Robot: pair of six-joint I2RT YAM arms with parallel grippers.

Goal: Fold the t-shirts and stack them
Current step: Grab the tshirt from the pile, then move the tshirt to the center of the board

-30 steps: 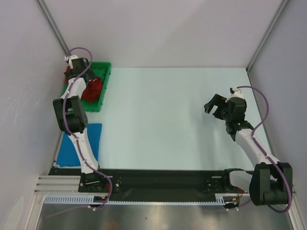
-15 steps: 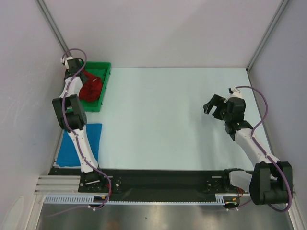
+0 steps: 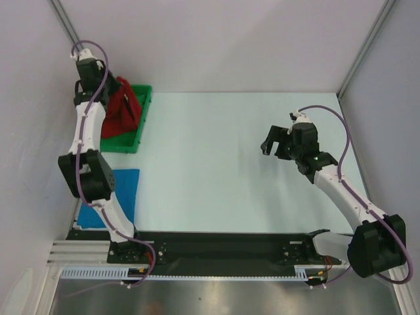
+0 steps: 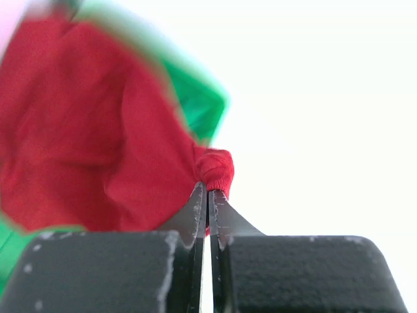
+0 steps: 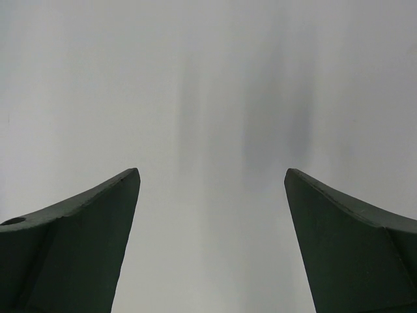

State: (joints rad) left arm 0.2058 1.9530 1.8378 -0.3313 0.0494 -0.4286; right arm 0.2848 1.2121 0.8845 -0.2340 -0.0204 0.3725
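The deep red t-shirt (image 3: pixel 123 107) hangs in a bunch above the green bin (image 3: pixel 140 126) at the far left, lifted partly out of it. My left gripper (image 3: pixel 113 87) is shut on an edge of this red cloth (image 4: pixel 215 167), which bulges just past the closed fingertips (image 4: pixel 199 199). The bright blue t-shirt (image 3: pixel 125 190) lies flat on the table at the near left, partly hidden by the left arm. My right gripper (image 3: pixel 275 141) hovers open over the right part of the table, with nothing between its fingers (image 5: pixel 98 222).
The green bin stands against the left wall at the back corner. Grey walls (image 3: pixel 216 39) close in the pale table (image 3: pixel 216 164) at the back and both sides. A black rail (image 3: pixel 216 246) runs along the near edge.
My left gripper closed on the red t-shirt in the bin and rose, pulling the cloth up. The right arm swung a little to the left and farther from its base.
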